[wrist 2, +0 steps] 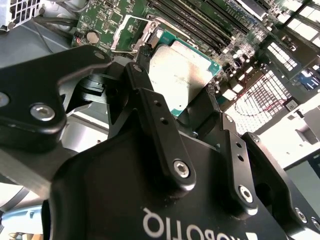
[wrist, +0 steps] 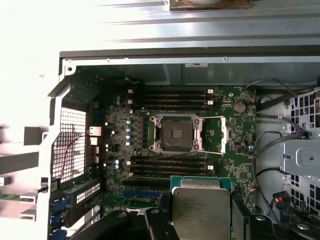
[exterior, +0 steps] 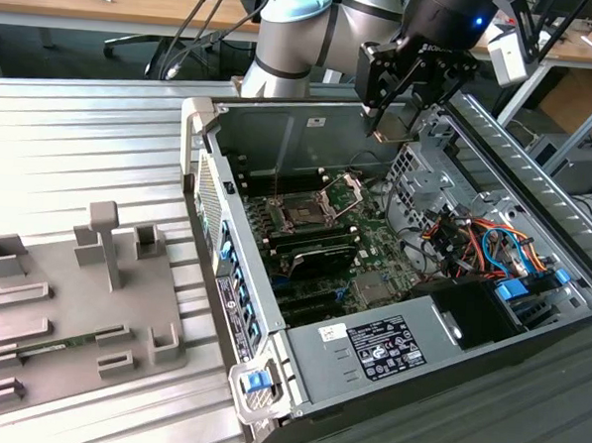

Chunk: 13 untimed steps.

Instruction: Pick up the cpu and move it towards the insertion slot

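The tool (wrist 2: pixel 182 107), fingers (wrist 2: pixel 150 100) pinched on the cpu (wrist 2: pixel 182 75) edges, holds it aloft short of the insertion slot (wrist: pixel 176 134).

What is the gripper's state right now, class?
Gripper: closed on the cpu, holding it above the open computer case, short of the insertion slot.

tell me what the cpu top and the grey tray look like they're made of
The cpu, held in the claw, looks topped with brushed metal: its face is pale silver with a dull sheen, edged by a thin green rim that is likely circuit board. The tray looks like matte moulded plastic: an even grey with no shine and blocky raised posts, though printed material can't be ruled out.
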Motion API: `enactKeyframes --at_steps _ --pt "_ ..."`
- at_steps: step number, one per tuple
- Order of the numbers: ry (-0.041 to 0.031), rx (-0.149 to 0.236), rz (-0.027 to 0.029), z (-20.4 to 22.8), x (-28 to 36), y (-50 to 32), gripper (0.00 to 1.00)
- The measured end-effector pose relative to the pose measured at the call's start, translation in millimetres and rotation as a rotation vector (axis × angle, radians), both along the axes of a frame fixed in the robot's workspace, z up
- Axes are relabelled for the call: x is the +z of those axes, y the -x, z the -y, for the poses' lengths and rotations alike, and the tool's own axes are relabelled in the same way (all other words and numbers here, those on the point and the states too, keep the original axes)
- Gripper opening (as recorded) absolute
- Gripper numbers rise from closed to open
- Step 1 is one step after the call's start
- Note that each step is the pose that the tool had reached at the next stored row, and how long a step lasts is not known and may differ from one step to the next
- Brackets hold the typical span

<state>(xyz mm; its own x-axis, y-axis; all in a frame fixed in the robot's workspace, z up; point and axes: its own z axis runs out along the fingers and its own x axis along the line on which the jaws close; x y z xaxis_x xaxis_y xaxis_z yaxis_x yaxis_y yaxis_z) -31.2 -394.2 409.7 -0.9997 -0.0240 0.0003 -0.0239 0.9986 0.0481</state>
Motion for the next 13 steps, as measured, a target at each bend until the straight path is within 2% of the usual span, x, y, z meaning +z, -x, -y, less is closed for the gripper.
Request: enactKeyframes --at_steps 13 --pt "0.0000 0.000 0.0000 -2.7 -1.5 -0.8 0.55"
